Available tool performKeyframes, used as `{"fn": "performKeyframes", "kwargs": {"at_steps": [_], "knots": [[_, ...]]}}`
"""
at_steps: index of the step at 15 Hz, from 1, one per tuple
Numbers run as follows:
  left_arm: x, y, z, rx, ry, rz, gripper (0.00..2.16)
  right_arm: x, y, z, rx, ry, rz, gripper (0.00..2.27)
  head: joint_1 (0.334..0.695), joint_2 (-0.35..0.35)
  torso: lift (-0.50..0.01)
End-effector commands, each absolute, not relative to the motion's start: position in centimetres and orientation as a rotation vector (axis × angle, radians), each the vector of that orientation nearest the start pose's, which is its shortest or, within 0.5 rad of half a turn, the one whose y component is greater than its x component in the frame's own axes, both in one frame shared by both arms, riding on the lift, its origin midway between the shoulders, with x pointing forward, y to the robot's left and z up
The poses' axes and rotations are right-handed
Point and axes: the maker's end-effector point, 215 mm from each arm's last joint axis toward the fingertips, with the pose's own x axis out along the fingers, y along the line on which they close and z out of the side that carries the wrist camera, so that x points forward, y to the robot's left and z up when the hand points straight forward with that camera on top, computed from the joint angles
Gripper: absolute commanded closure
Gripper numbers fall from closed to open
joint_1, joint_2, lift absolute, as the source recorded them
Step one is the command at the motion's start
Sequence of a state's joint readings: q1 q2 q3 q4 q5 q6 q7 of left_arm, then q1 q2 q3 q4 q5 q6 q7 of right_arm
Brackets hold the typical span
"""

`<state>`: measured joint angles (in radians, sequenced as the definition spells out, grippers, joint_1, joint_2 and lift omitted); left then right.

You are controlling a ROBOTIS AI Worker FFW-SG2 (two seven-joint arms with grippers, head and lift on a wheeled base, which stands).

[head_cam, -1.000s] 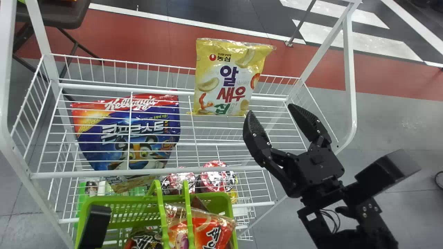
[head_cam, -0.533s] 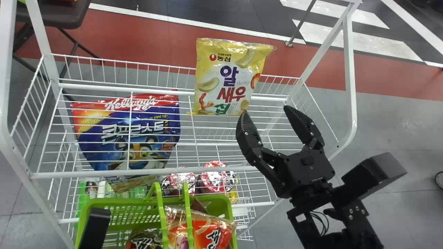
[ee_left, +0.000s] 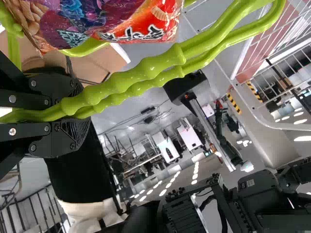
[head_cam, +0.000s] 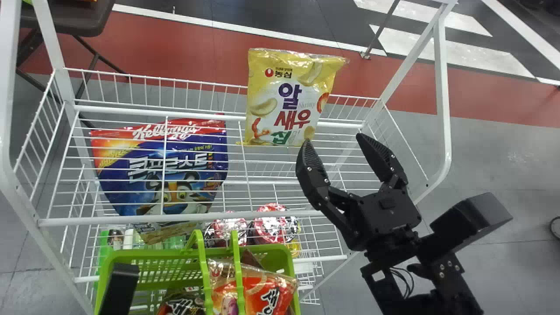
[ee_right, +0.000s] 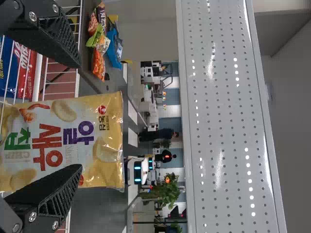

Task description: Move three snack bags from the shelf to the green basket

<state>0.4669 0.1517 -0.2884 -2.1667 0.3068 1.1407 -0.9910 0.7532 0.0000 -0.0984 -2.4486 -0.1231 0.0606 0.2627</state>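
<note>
Fingers spread wide, the right gripper (head_cam: 334, 139) hovers near a yellow snack bag (head_cam: 288, 103) standing on the white wire shelf (head_cam: 131, 219). The left gripper (head_cam: 119, 288) clasps the handles (ee_left: 138, 73) of the green basket (head_cam: 267, 249), a red snack bag (head_cam: 269, 295) inside.

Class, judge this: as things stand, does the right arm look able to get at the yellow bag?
Probably yes: the right gripper is open near the lower corner of the yellow bag, and neither the head view nor the right wrist view shows anything between them.
</note>
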Motion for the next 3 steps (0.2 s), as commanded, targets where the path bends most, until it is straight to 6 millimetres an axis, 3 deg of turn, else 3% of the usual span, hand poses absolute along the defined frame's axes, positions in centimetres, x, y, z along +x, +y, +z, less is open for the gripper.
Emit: {"fn": "performKeyframes", "kwargs": {"at_steps": [1, 3], "knots": [[16.49, -6.79, -41.27, -0.633, 0.964, -1.367, 1.64, 37.79, -21.24, -23.11, 0.043, -0.08, 0.205, 0.08, 0.695, -0.35, -0.047], [16.61, -6.7, -41.24, -0.632, 0.962, -1.364, 1.64, 37.78, -21.36, -22.92, 0.042, -0.088, 0.202, 0.08, 0.695, -0.35, -0.047]]}}
